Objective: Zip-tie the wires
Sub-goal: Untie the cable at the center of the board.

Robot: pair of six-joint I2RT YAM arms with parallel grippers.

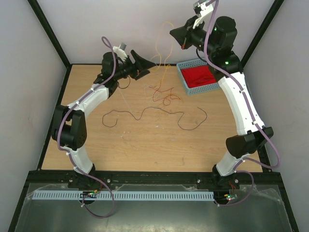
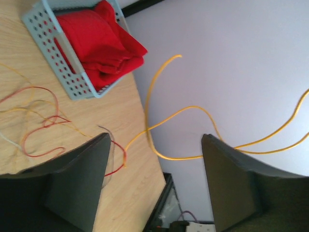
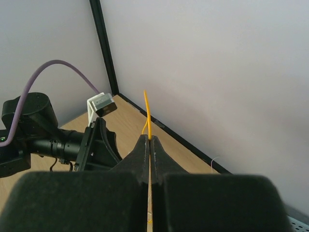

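The wires lie partly on the table: a red and orange tangle (image 1: 161, 92) and a long dark strand (image 1: 145, 112) in front of it. One yellow-orange strand (image 1: 159, 48) is lifted up against the back wall. My right gripper (image 1: 172, 33) is raised high at the back and shut on that strand (image 3: 147, 116), which sticks out above the closed tips (image 3: 150, 138). My left gripper (image 1: 150, 68) is open just left of it. In the left wrist view the yellow strand (image 2: 178, 157) loops across the gap between my fingers (image 2: 82, 179), touching neither. No zip tie shows.
A light-blue perforated basket (image 1: 186, 84) holding red cloth (image 1: 199, 76) stands at the back right of the table. Grey walls and black frame posts close in the back and sides. The left arm with its white camera mount (image 3: 101, 104) is close to the right gripper.
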